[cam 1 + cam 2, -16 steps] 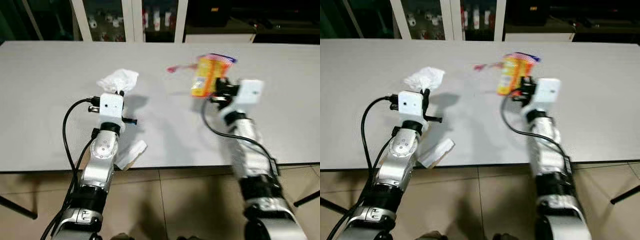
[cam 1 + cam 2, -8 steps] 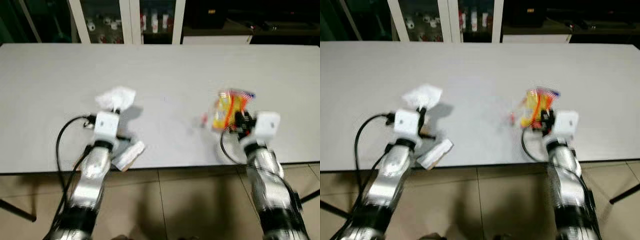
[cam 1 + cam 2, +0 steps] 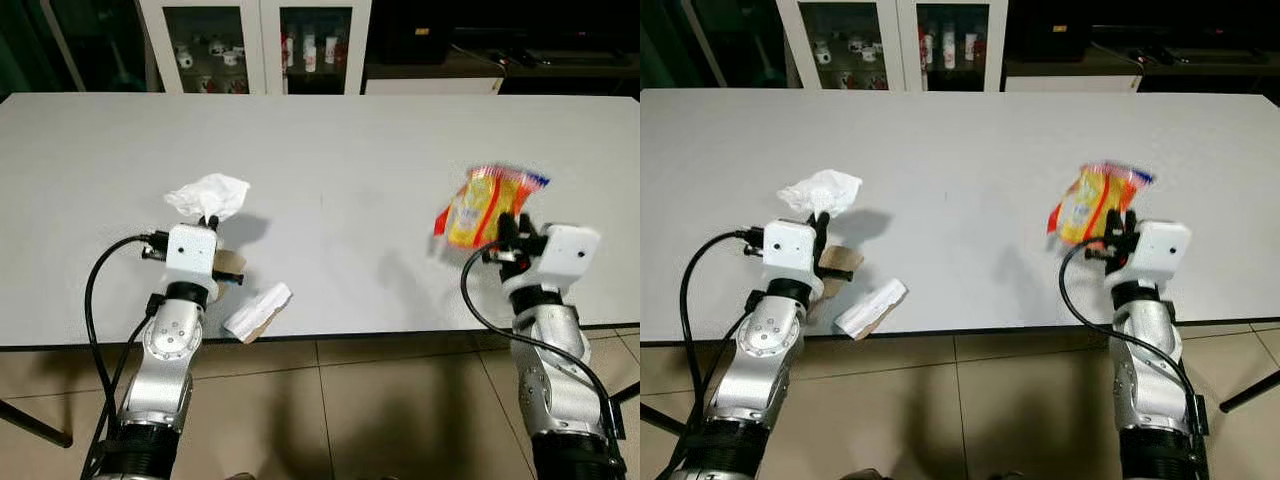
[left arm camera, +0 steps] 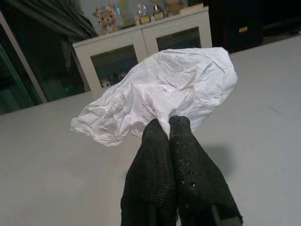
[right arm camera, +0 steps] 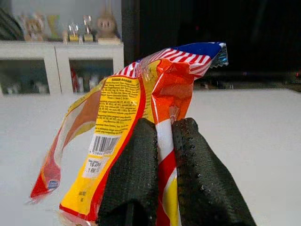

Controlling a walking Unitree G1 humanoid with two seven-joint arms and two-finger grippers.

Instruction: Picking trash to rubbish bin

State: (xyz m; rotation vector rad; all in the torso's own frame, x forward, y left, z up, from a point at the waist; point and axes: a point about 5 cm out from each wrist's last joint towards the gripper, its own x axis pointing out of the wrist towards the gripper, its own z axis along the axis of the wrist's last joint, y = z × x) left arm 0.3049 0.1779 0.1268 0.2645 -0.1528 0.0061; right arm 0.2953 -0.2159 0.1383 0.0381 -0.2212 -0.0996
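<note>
1. Left gripper [image 4: 168,126]: fingers pinched together on the white tissue [image 4: 160,92], held up over the near left part of the table [image 3: 330,150]. No gap between the fingers.
2. Tissue is crumpled and off the table surface, its shadow falling just to its right.
3. Brown scrap [image 3: 840,262] lies on the table just right of the left wrist.
4. White wrapper [image 3: 257,310] lies at the near table edge, right of the left arm, partly hanging over the edge.
5. Right gripper [image 5: 164,129]: fingers clamped on the snack bag [image 5: 123,117], held in the air above the near right part of the table. Bag sits between the two fingers.
6. Bag is yellow and orange with a red, white and blue top; barcode side faces the wrist camera. Slightly blurred in the head views.
7. White cabinet [image 3: 255,45] with glass doors behind the table's far edge.
8. Tiled floor [image 3: 970,420] below the near edge.
</note>
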